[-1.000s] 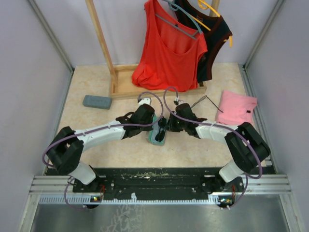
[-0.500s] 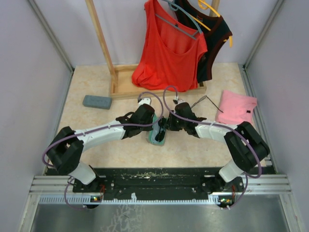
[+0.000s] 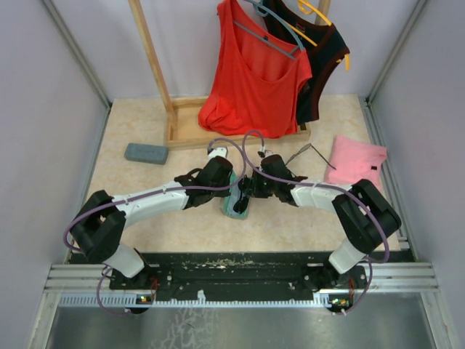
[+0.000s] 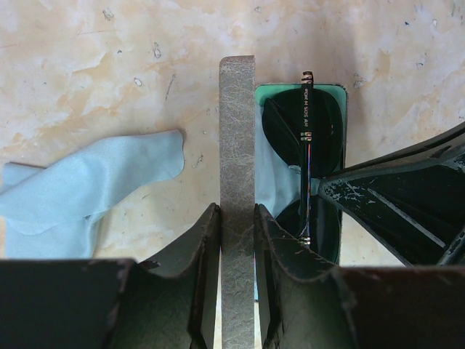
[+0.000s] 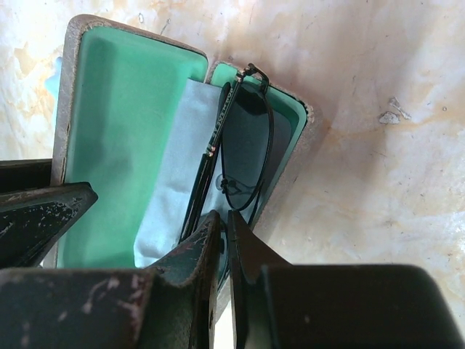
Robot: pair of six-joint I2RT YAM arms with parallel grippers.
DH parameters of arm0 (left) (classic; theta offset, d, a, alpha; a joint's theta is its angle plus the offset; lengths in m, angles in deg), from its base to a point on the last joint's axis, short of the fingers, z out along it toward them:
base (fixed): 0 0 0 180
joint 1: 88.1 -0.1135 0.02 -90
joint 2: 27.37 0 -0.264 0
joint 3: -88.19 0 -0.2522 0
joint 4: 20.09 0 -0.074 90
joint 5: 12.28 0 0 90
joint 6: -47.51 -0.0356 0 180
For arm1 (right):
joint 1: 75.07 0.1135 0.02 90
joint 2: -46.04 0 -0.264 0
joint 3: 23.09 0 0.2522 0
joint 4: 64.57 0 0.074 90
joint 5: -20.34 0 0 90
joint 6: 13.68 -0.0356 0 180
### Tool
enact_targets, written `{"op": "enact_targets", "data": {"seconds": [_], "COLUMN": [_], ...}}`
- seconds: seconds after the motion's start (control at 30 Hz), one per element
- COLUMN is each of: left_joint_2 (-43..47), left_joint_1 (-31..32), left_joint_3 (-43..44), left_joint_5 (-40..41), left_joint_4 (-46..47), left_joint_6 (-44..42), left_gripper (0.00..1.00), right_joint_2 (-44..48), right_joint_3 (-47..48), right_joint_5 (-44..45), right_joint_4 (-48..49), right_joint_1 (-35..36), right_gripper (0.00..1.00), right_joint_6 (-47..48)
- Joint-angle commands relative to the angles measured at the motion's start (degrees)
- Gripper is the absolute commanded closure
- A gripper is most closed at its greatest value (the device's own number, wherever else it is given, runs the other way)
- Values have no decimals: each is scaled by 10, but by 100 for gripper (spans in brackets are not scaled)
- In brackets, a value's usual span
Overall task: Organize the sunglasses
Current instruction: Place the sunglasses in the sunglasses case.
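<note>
**One pair in the open case, the other out on the surface**

Your left gripper (image 4: pixel 237 214) is clamped on the case lid (image 4: pixel 237 131), a grey, felt-like slab standing on edge between the two dark, scuffed fingers. Just right of it lies the case tray (image 5: pixel 308 115), a rounded oblong with a smooth mint-green lining. The sunglasses (image 5: pixel 243 145) lie folded inside it. They have thin dark wire rims and rounded lenses that read dark against the lining. One slim arm carries small pale lettering that both wrist views let you see. Under them a light blue cloth (image 5: pixel 178 163), soft and matte, covers part of the lining. Your right gripper (image 5: pixel 224 218) has its fingers almost together, pinched on the thin frame at the near end of the tray.

The left wrist view also shows a second blue cloth (image 4: pixel 87 189), rumpled on the pale marbled surface (image 4: pixel 109 65) left of the lid. The right wrist view misses it but shows you the lid's green inside.

Only the top view gives you the rest. The second pair (image 3: pixel 311 147) shows as thin dark lines just beside a pink cloth (image 3: pixel 356 161) on the right, well apart from the tray. A closed grey case (image 3: pixel 145 153) lies far left. At the back is a wooden frame (image 3: pixel 182 131), with a red top (image 3: pixel 251 80) and a black top (image 3: pixel 323 58) hanging above it.
</note>
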Motion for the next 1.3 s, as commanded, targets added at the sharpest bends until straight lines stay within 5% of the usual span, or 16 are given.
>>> {"op": "enact_targets", "data": {"seconds": [0.0, 0.8, 1.27], "left_joint_2": [12, 15, 18], "left_joint_1": [2, 2, 3], "left_joint_3": [2, 6, 10], "left_joint_5": [2, 12, 8], "left_joint_4": [8, 0, -3], "left_joint_6": [-3, -2, -4], "left_gripper": [71, 70, 64], "right_joint_2": [-7, 18, 50], "right_joint_3": [27, 65, 64], "right_joint_5": [9, 19, 88], "right_joint_4": [15, -34, -100], "right_joint_1": [5, 15, 15], "right_gripper": [90, 90, 76], "right_joint_6": [7, 33, 65]}}
